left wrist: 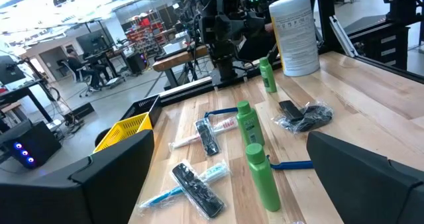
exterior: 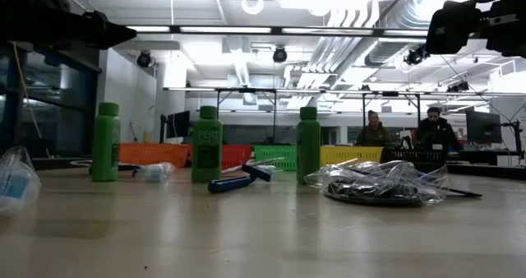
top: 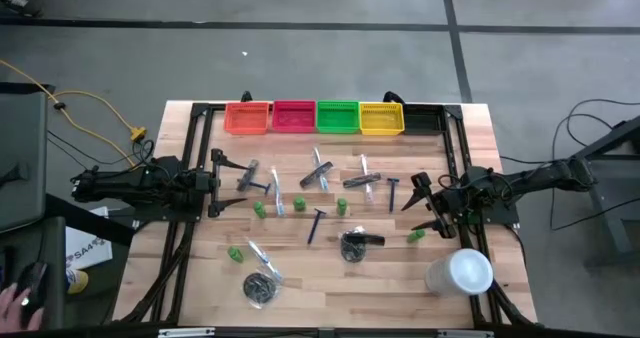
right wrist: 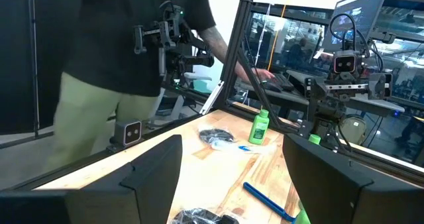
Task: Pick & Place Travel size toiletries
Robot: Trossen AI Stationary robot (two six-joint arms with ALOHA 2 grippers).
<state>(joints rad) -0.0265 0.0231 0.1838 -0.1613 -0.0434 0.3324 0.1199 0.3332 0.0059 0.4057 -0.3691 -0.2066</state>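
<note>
The travel size toiletries lie scattered on the wooden table [top: 200, 278]. Green bottles [top: 298, 204] [left wrist: 250, 123] stand upright near the middle, and another [top: 416, 236] stands close to my right gripper. Dark-blue razors [top: 316, 225], wrapped toothbrushes [top: 276, 193], grey combs [top: 322, 170] [left wrist: 197, 189] and dark bundles in clear wrap [top: 352, 245] [exterior: 382, 183] lie flat among them. My left gripper [top: 215, 183] hovers open at the table's left side. My right gripper [top: 425, 204] hovers open at the right side. Both are level, point toward the middle and hold nothing.
A row of bins, orange [top: 248, 117], pink [top: 293, 116], green [top: 337, 116], yellow [top: 381, 117] and black [top: 424, 118], lines the far edge. A large white cylinder [top: 460, 273] stands at the near right. A person [right wrist: 132, 45] stands beyond the table's left side.
</note>
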